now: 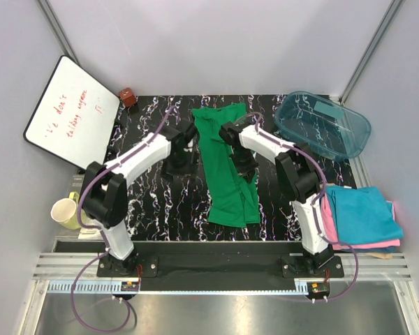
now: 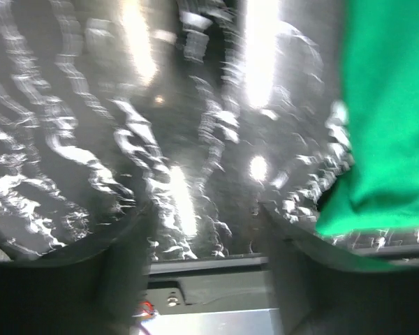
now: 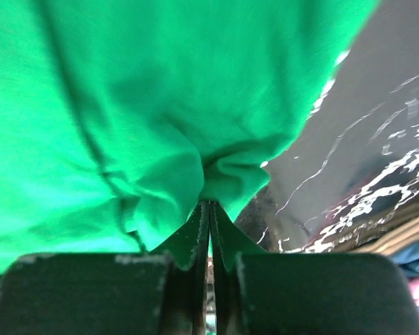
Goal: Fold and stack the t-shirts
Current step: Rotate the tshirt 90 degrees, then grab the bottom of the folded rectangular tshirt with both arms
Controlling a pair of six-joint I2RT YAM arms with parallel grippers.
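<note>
Green t-shirt lies as long narrow strip down middle of black marbled table. Right gripper pinched tight on bunched fold at strip's right edge. Left gripper has jaws apart with only tabletop between them. View is blurred, but it appears just left of cloth, not touching. Teal-blue t-shirt tops pink t-shirt in folded pile at table's right edge.
</note>
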